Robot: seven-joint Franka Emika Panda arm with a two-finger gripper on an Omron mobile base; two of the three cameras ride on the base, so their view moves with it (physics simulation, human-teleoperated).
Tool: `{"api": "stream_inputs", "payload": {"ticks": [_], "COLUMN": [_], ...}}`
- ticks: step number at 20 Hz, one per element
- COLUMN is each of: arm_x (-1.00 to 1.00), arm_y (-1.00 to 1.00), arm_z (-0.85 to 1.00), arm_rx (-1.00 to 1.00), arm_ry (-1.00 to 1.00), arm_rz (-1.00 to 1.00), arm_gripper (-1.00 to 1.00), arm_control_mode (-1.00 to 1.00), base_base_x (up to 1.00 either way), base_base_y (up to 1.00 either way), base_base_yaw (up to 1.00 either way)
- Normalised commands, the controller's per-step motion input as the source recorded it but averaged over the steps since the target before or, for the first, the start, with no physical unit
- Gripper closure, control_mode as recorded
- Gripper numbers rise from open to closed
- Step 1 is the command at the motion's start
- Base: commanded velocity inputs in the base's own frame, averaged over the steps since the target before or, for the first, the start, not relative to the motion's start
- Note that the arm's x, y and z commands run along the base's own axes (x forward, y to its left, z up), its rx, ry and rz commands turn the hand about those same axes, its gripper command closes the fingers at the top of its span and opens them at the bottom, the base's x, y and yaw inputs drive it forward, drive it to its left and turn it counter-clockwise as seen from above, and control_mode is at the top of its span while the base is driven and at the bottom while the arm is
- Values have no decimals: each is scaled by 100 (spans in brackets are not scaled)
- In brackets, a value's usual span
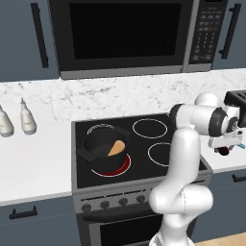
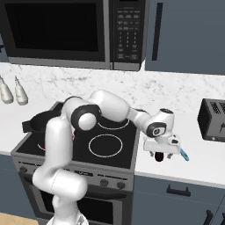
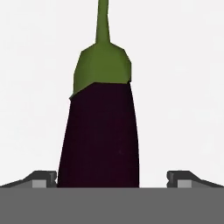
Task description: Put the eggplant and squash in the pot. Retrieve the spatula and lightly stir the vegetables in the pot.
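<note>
The dark purple eggplant (image 3: pixel 100 135) with a green cap lies on the white counter right of the stove (image 2: pixel 160 156), stem pointing away from the hand. My gripper (image 3: pixel 111 177) is lowered over it and open, one fingertip (image 3: pixel 43 178) on each side, both apart from its skin. The dark pot (image 1: pixel 103 149) stands on the front left burner with the tan squash (image 1: pixel 116 148) inside it. Just right of the gripper (image 2: pixel 161 151), the light-blue spatula (image 2: pixel 183 154) lies on the counter.
A black toaster (image 2: pixel 213 119) stands at the back right of the counter. Two bottles (image 1: pixel 28 117) stand on the left counter by the backsplash. The microwave (image 1: pixel 125 33) hangs above the stove (image 1: pixel 158 153).
</note>
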Motion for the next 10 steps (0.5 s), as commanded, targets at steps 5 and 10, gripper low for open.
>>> {"api": "stream_inputs", "payload": {"ticks": [5,10], "arm_x": [-1,-35], "arm_y": [2,24], "arm_z": [-30,-10], "arm_rx": [0,0], "arm_ry": [-8,-12], "arm_rz": [0,0], "arm_gripper": [100,100], "arm_control_mode": [-100,-100], "base_base_x": [0,0], "base_base_y": [0,0], "base_base_yaw": [0,0]}}
